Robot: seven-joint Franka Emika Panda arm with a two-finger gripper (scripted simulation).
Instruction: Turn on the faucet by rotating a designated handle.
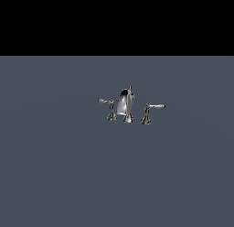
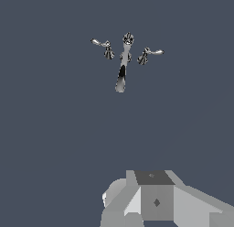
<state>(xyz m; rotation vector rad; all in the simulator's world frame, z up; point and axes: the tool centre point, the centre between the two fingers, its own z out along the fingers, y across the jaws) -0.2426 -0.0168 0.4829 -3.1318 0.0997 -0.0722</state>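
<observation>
Chrome faucet (image 1: 125, 105) untouched on grey floor (image 1: 55, 175); jaws' state unclear (fingertips at the bottom of the wrist view).

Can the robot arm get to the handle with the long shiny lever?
Probably yes. The handle stands apart from the spout, with bare floor all around. The end effector sits far back, and nothing lies between.

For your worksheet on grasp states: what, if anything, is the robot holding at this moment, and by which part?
Nothing. The faucet and the designated handle stand alone on the floor, no arm near them. The wrist view shows the gripper's fingers, well away from the faucet.
</observation>
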